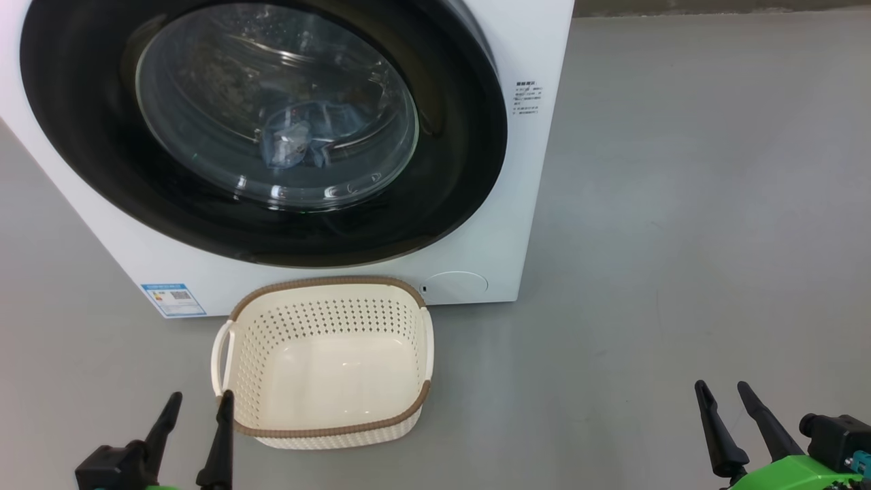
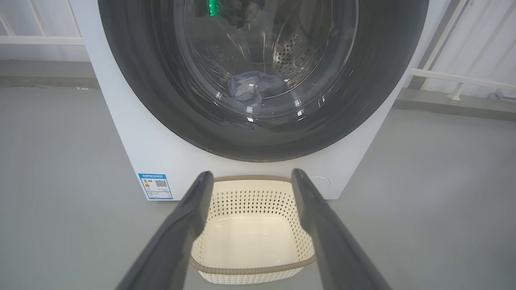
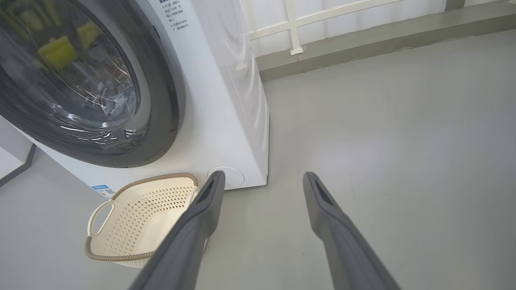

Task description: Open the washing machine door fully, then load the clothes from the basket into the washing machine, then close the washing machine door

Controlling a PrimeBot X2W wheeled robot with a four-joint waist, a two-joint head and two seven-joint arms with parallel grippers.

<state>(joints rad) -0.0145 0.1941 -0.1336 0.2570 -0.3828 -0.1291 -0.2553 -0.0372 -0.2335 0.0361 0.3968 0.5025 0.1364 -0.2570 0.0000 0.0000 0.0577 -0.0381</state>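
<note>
Sitting just ahead of the parted left jaws: the basket (image 2: 254, 201)

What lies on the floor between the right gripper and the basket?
Nothing lies there: the head view shows a bare stretch of grey floor from the basket across to the right gripper.

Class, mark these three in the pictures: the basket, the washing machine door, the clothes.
basket (image 1: 326, 280): head view, on the brown back rim.
washing machine door (image 1: 463, 136): head view, on the black rim's right side.
clothes (image 2: 252, 86): left wrist view, on blue cloth behind the glass.
</note>
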